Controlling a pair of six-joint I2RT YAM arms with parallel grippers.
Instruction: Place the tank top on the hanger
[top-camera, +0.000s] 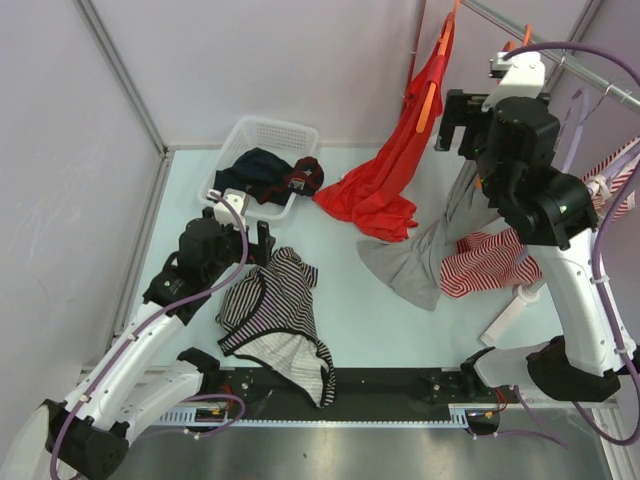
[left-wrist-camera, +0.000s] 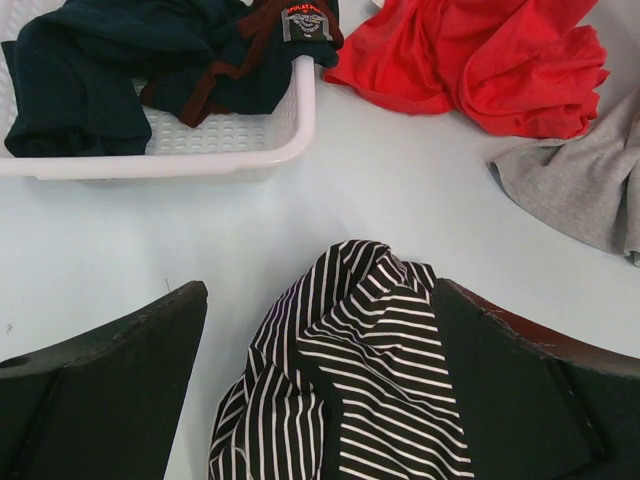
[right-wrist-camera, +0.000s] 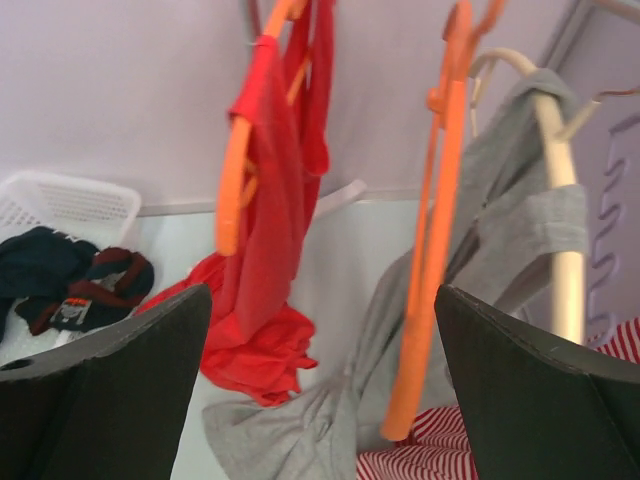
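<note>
Lying between the wide-open left fingers (left-wrist-camera: 110, 390), the tank top (left-wrist-camera: 370, 380) stretched toward the counter's (top-camera: 400, 330) near edge; the right fingers (right-wrist-camera: 100, 390), equally wide, faced the hanger (right-wrist-camera: 425, 270).

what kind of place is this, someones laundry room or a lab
Probably a robot lab cell staged for laundry: a left arm and right arm bolted to a table inside plain panels, a red garment on an orange hanger, a white basket of clothes.
</note>
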